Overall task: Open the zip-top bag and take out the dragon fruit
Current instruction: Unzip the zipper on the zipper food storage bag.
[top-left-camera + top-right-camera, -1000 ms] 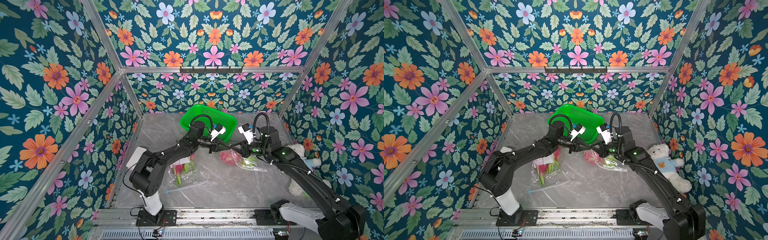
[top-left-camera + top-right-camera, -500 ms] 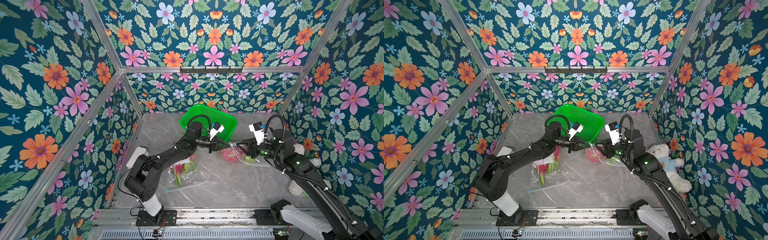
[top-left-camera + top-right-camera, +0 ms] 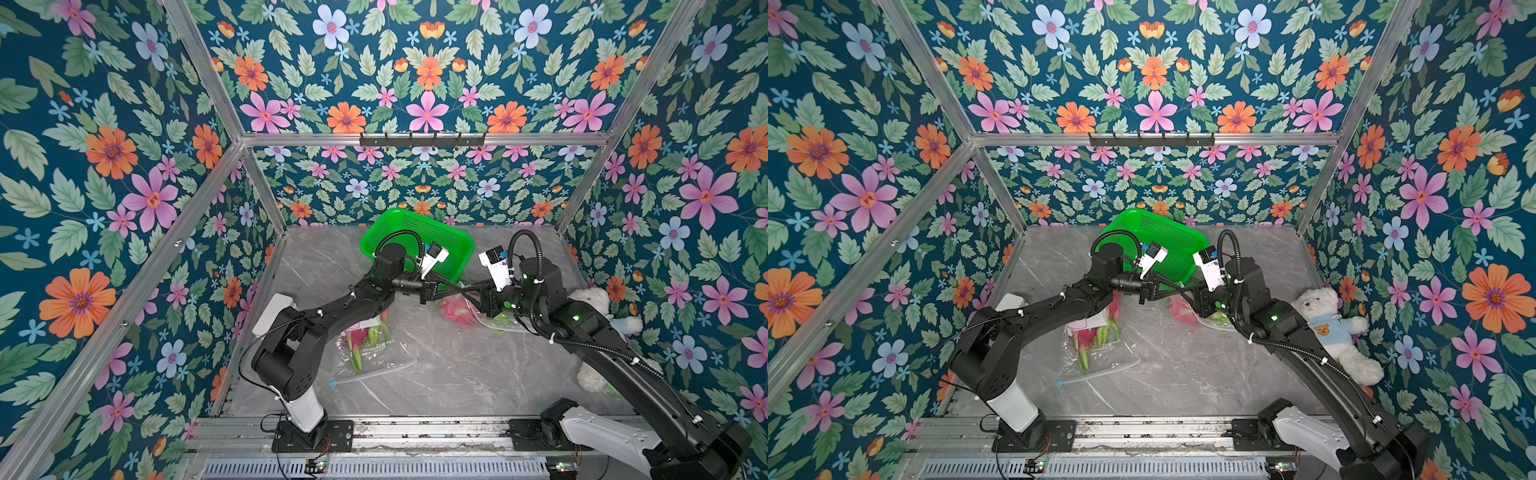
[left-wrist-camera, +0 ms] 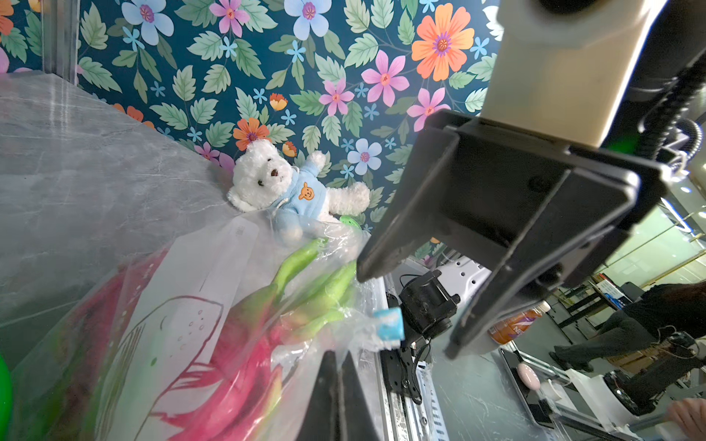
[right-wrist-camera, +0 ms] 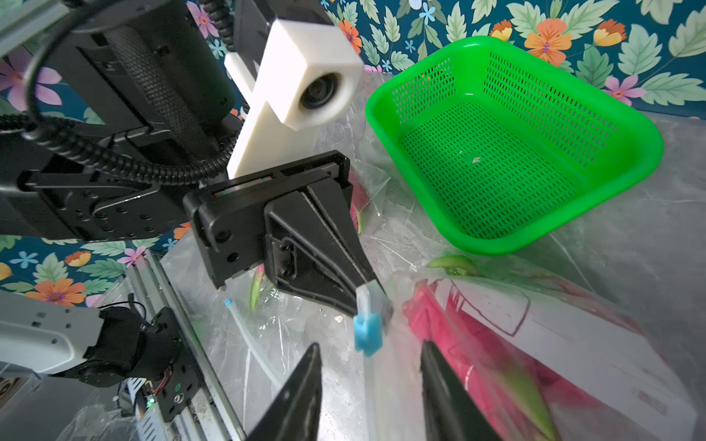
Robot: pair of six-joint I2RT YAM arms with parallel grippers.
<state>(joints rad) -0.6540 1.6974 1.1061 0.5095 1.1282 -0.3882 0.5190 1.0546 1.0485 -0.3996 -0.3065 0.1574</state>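
Observation:
My left gripper is shut on the top edge of a clear zip-top bag, right beside its blue slider. A pink dragon fruit with green scales lies inside the bag. In both top views the bag and its dragon fruit lie mid-table in front of the basket. My right gripper is open, facing the left gripper tip to tip. The slider hangs just ahead of the right gripper's fingertips, untouched.
A green perforated basket sits empty at the back of the table. A second clear bag holding dragon fruit lies under the left arm. A white teddy bear leans against the right wall.
The right gripper has gone from shut to open and its arm has shifted a little to the right. The left gripper has stayed shut on the bag's edge.

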